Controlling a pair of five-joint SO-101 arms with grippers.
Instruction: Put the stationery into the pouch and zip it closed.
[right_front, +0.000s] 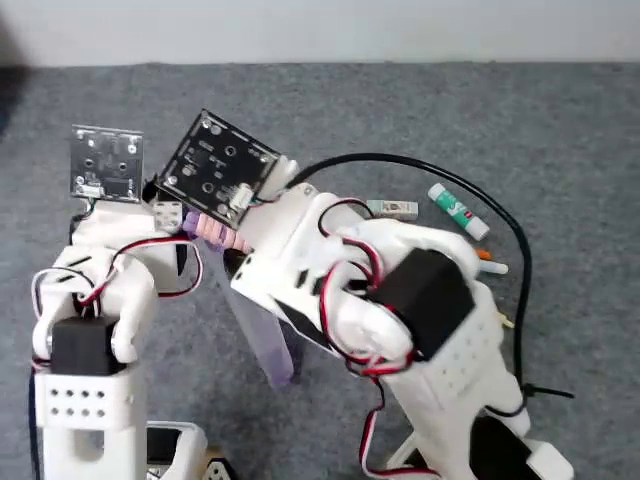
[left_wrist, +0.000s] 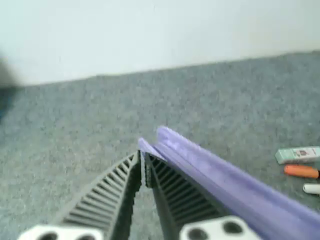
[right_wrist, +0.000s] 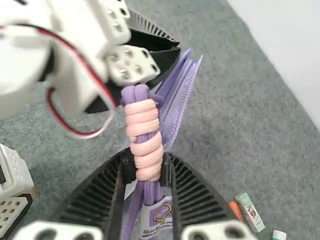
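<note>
A purple pouch (right_front: 268, 345) is held up off the grey carpet between both arms. My left gripper (left_wrist: 143, 159) is shut on the pouch's end edge (left_wrist: 150, 145), and the pouch body (left_wrist: 225, 185) runs off to one side. My right gripper (right_wrist: 145, 167) is shut on the pink-and-purple braided zipper pull (right_wrist: 144, 131), just below the left arm's fingers (right_wrist: 160, 50). In the high view that pull (right_front: 214, 229) sits between the two wrists. On the carpet lie the stationery items: a small green box (right_front: 392, 208), a glue stick (right_front: 458, 212) and an orange pen (right_front: 485, 255).
A black cable (right_front: 470, 190) arcs over the carpet past the stationery. The pale wall (right_front: 320, 30) borders the carpet at the back. A white slotted object (right_wrist: 12, 190) stands close to the left arm's base. The green box (left_wrist: 297, 154) and orange pen (left_wrist: 302, 171) lie beyond the pouch.
</note>
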